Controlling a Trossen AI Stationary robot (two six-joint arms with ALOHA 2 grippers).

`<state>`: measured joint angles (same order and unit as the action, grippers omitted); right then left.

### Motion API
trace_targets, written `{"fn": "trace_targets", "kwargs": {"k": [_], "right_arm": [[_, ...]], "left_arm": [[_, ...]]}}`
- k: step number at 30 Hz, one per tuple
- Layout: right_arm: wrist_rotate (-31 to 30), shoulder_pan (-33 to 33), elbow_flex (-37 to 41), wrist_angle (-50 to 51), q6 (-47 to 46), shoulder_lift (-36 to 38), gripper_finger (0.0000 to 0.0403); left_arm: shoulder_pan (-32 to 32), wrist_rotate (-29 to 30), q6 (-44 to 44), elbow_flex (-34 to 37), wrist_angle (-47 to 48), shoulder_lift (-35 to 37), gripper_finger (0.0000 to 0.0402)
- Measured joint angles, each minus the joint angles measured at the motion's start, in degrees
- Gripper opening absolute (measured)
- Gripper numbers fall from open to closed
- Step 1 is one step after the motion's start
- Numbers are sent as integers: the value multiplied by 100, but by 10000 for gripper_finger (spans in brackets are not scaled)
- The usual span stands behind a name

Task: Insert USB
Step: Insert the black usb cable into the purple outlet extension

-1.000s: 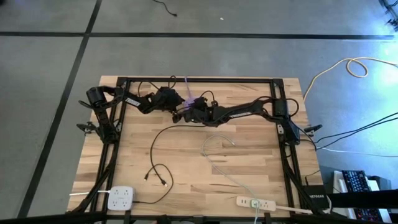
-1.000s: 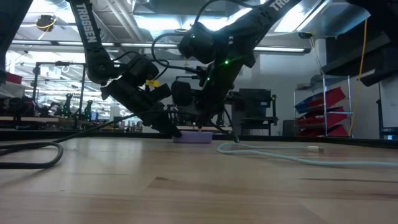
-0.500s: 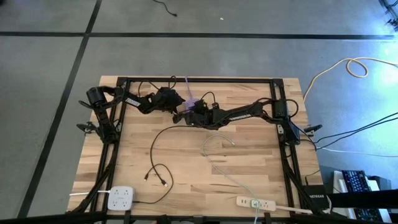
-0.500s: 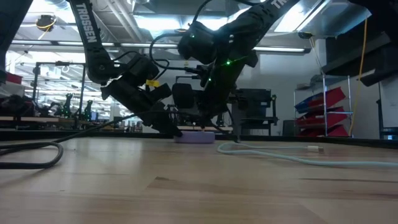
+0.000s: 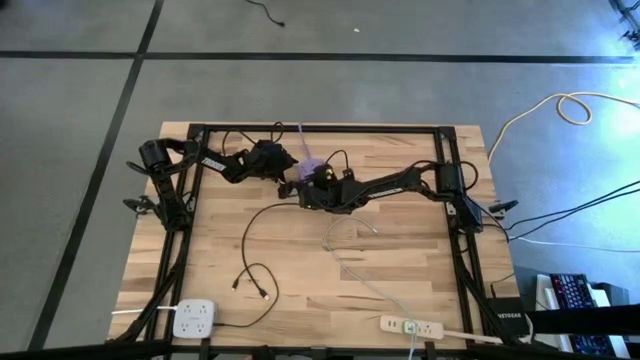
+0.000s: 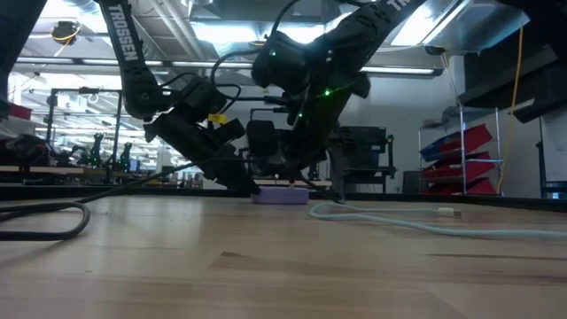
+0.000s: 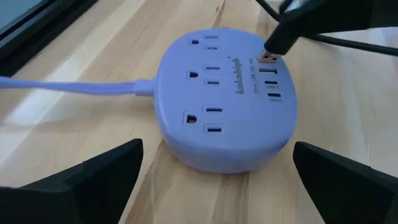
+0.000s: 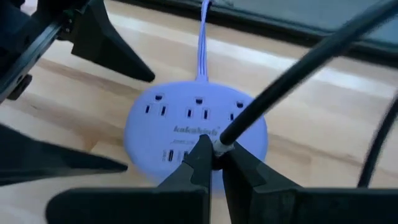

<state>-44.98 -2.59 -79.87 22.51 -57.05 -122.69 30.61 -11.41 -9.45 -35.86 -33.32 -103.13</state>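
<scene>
With the right hand [image 8: 211, 155], pinching the USB plug [image 7: 277, 46] tightly, fingers pressed together on its black body, and holding it slanted over the purple power hub [image 7: 211, 81]. Touching, or almost touching, the uppermost of the small USB ports [image 7: 268, 84] with the orange metal tip of the plug; not possible to tell from the wrist views whether the tip is already entering the slot. Trailing the black cable [image 8: 280, 87] up and away from the plug, over the back of the right hand. With the left hand [image 5: 288, 170], waiting low at the other side of the hub, fingers spread wide, one on each side of the round body and apart from it, seemingly guarding it against sliding on the tabletop [image 7: 348, 99]. Resting flat near the far edge of the tabletop, between the two hands: that is where the hub is. Judging the progress: picking up the plug and bringing it to the hub looks finished, and lining it up with the port looks nearly finished. Remaining, as far as can be judged: straightening the plug so that it is meeting the slot squarely, pushing it in until the orange part is hidden, then releasing it.
</scene>
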Motion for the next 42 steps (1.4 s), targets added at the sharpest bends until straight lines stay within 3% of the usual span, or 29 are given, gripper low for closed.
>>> {"fn": "trace_targets", "kwargs": {"k": [12, 18, 42], "right_arm": [[-49, -25, 144, -296, 185, 11, 1], [729, -371, 24, -369, 528, 72, 1], [1303, -751, 4, -407, 695, 78, 1]], "left_arm": [[0, -259, 17, -2, -24, 0, 400], [11, -261, 122, -2, -52, 0, 400], [11, -563, 26, 0, -291, 0, 400]]}}
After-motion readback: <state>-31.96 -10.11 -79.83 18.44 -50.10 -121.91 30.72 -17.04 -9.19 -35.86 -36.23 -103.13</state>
